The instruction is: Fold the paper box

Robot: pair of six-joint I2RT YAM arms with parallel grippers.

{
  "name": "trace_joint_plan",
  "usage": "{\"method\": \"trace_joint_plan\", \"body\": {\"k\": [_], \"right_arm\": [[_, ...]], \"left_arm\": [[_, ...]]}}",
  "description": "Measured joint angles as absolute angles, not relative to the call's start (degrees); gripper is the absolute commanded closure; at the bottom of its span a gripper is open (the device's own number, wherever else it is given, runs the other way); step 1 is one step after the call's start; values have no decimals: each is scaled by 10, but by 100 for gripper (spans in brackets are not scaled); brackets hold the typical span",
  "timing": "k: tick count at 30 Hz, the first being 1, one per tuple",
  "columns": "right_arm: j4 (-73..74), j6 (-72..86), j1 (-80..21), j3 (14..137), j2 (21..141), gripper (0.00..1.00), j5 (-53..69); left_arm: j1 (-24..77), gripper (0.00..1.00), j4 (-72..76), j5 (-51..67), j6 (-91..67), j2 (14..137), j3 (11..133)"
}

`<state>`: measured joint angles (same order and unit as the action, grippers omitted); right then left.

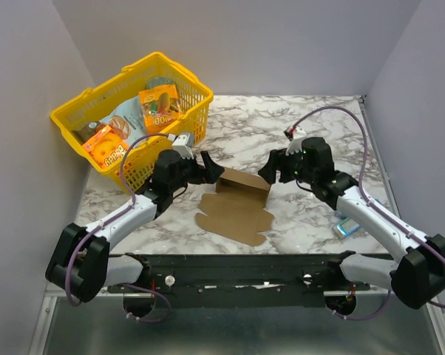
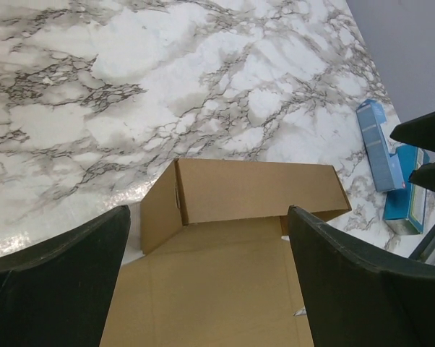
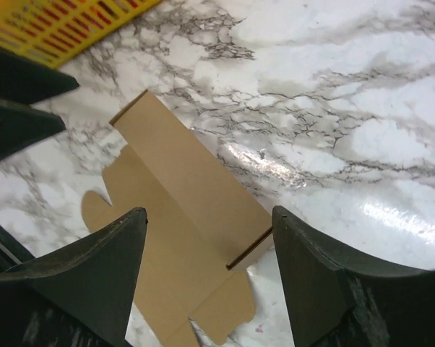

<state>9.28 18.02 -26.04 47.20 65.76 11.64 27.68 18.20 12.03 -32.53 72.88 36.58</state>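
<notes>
The paper box is a plain brown die-cut cardboard sheet on the marble table, its far panel folded upright and its side flaps partly raised. It also shows in the left wrist view and in the right wrist view. My left gripper is open just left of the raised panel, its jaws wide apart above the sheet, holding nothing. My right gripper is open just right of the panel, also empty.
A yellow basket with colourful snack packs stands at the back left, close behind the left arm. A small blue packet lies at the right beside the right forearm, also in the left wrist view. Grey walls enclose the table.
</notes>
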Motion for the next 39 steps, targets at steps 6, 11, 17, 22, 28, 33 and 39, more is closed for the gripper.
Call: {"method": "trace_joint_plan", "body": {"k": [6,11,17,22,28,33,39], "right_arm": [[116,30,-359,550,756,22,95],[130,-46,-414,582,822,22,41],[130,-100,-436,599,868,25,-22],[130,-126,-439,608,898,30,-50],[132,-145,-439,610,924,34,-62],[133,-145,-440,618,939,37,-73],[137,-117,-431,633,952,44,-75]], "left_arm": [[252,1,142,120,-317,677,351],[238,1,120,120,-317,650,336],[212,1,109,121,-324,635,333],[202,1,101,125,-327,628,333],[183,1,101,142,-337,625,333],[175,1,100,153,-342,625,333],[172,1,74,165,-341,612,335]]}}
